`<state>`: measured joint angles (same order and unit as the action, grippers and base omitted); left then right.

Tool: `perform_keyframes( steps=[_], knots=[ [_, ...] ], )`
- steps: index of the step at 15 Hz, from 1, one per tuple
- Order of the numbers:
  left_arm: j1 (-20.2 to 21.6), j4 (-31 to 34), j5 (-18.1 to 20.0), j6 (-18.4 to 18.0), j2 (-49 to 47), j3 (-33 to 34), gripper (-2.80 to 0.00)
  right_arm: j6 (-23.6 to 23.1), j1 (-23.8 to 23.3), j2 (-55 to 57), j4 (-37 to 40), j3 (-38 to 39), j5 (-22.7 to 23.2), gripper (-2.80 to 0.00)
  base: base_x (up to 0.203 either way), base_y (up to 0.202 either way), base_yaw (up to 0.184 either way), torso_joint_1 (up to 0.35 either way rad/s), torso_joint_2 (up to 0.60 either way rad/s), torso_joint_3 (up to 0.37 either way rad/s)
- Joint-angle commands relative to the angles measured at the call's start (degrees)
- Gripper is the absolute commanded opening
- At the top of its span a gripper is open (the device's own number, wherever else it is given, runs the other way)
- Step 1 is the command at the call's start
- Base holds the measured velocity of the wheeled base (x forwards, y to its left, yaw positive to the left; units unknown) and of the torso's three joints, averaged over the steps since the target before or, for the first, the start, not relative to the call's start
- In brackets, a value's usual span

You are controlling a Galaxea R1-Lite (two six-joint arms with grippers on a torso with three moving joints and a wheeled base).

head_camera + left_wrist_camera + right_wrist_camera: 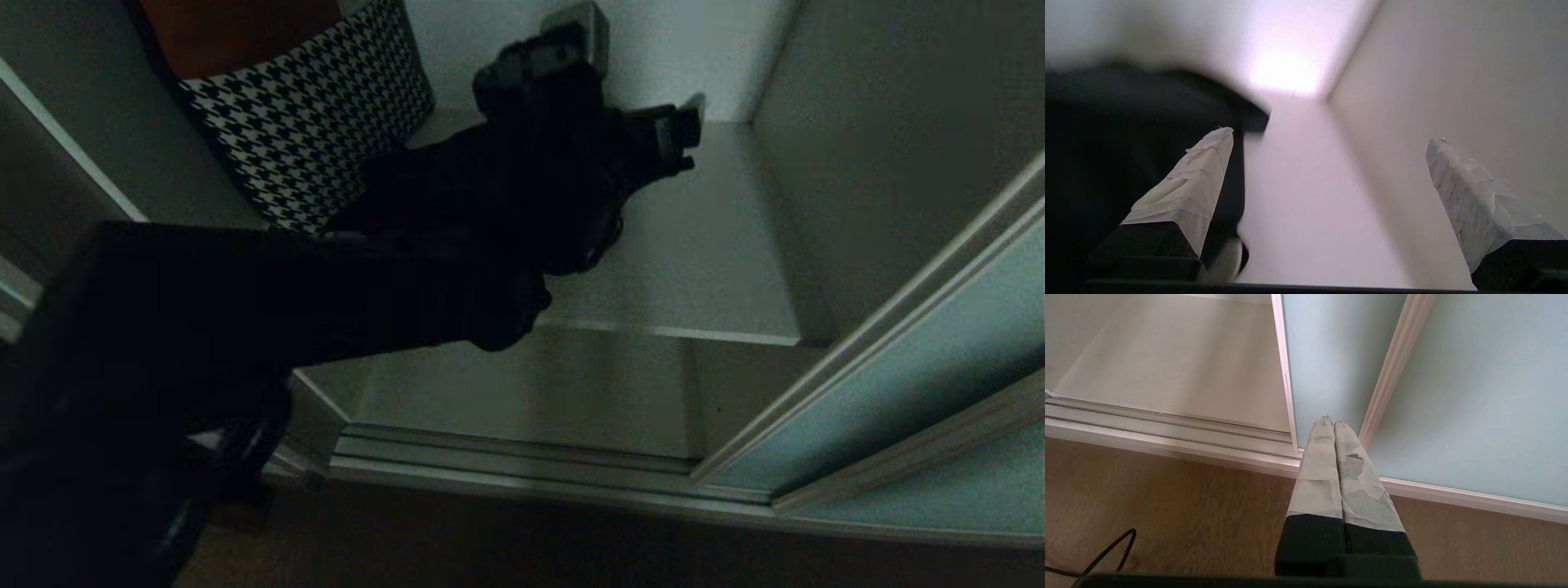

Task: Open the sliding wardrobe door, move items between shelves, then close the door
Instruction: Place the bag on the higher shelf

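The sliding wardrobe door (890,384) is seen drawn aside to the robot's right, so that the compartment is laid open and its shelves can be reached; that first part of the task is judged done. The left arm is extended from the lower left of the head view into the opening, and the left gripper (629,82) is held above the upper shelf (702,261), close to the white back wall. In the left wrist view its two tape-wrapped fingers (1196,192) are spread as wide as they go, with only bare white shelf and wall between them; nothing is held. A dark, soft mass, taken to be the black fabric bag (1126,163), is seen just beside one finger in that view, though contact cannot be made out. In the head view the bag is lost against the dark arm and cannot be separated from it. The wide opening is judged to serve either an approach to the bag or a withdrawal from it; which of the two cannot be told. A houndstooth-patterned cushion or bag (310,122) is stood at the left of the same shelf, leaning against the side wall, with an orange-brown object (237,33) above it. The lower shelf (522,392) is seen below, just behind the door track (506,465). The right gripper (1334,433) is parked low, outside the compartment, pointed at the foot of the door, with its fingers pressed together and empty, clearly kept out of the working arm's way above the wooden floor (1167,506), where a black cable (1106,551) lies.
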<state>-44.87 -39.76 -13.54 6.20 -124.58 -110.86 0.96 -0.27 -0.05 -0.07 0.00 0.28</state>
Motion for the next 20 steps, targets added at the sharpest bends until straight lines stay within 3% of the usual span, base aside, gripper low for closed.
perform_keyframes(
  steps=[1,2,5,7,11,16,17,20],
  knots=[
    [0.1,3.2,-0.8,-0.5,7.9,0.1,0.00,0.0,0.0,0.0,0.0,0.0,0.0,-2.80,0.000,0.000,0.000,0.000,0.00,0.000],
    [0.1,6.9,-1.5,-0.7,9.8,0.2,0.00,0.0,0.0,0.0,0.0,0.0,0.0,-2.80,0.000,0.000,0.000,0.000,0.00,0.000],
    [0.2,26.8,-3.3,-0.8,17.9,0.2,0.00,0.0,0.0,0.0,0.0,0.0,0.1,-2.80,0.000,0.000,0.000,0.000,0.00,0.000],
    [0.4,35.5,-3.5,-0.8,22.5,0.5,0.00,0.0,0.0,0.0,0.0,0.0,0.0,-2.80,0.000,0.000,0.000,0.000,0.00,0.000],
    [2.6,45.0,-3.7,-3.6,30.9,2.0,0.00,0.0,0.0,0.0,0.0,0.0,0.0,-2.80,0.000,0.000,0.000,0.000,0.00,0.000],
    [3.8,50.7,-3.6,-2.8,37.8,11.4,0.00,0.0,0.0,0.0,0.0,0.0,0.0,-2.80,0.000,0.000,0.000,0.000,0.00,0.000],
    [4.7,52.1,-3.6,-2.7,39.4,13.8,-2.80,0.0,0.0,0.0,0.0,0.0,0.0,-2.80,0.000,0.000,0.000,0.000,0.00,0.000],
    [8.7,54.5,-3.4,-2.8,42.9,18.4,-2.80,0.0,0.0,0.0,0.0,0.0,0.0,-2.80,0.000,0.000,0.000,0.000,0.00,0.000]
  ],
)
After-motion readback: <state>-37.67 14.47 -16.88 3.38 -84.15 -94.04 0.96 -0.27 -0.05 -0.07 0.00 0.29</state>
